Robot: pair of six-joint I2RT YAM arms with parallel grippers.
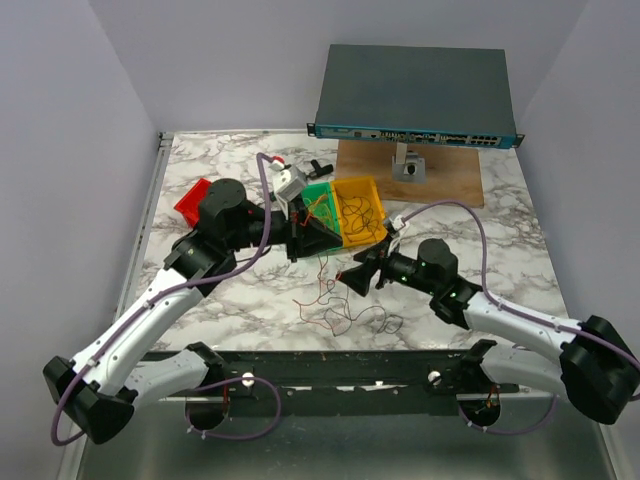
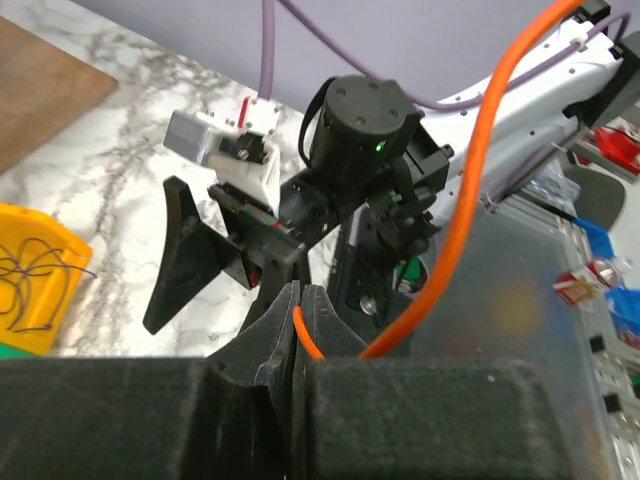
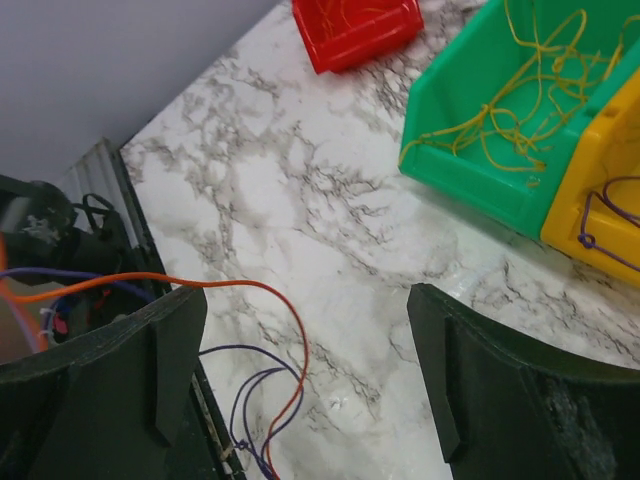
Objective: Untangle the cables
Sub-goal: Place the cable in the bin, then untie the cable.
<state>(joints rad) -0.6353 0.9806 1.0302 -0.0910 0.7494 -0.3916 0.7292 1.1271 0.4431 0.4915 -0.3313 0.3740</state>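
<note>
Pinching orange cable (image 2: 468,200) in left claw (image 2: 300,300), clamped tight, beside green bin (image 3: 470,185); holding right claw (image 3: 305,300) spread wide over bench (image 3: 300,170), in front of same bin, near loose cables (image 1: 345,312).

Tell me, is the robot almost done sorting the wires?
Partly. The green bin holds yellow wires, the yellow bin purple wires. The left pincer grips an orange wire; the right pincer is open. A tangle on the table is left.
</note>
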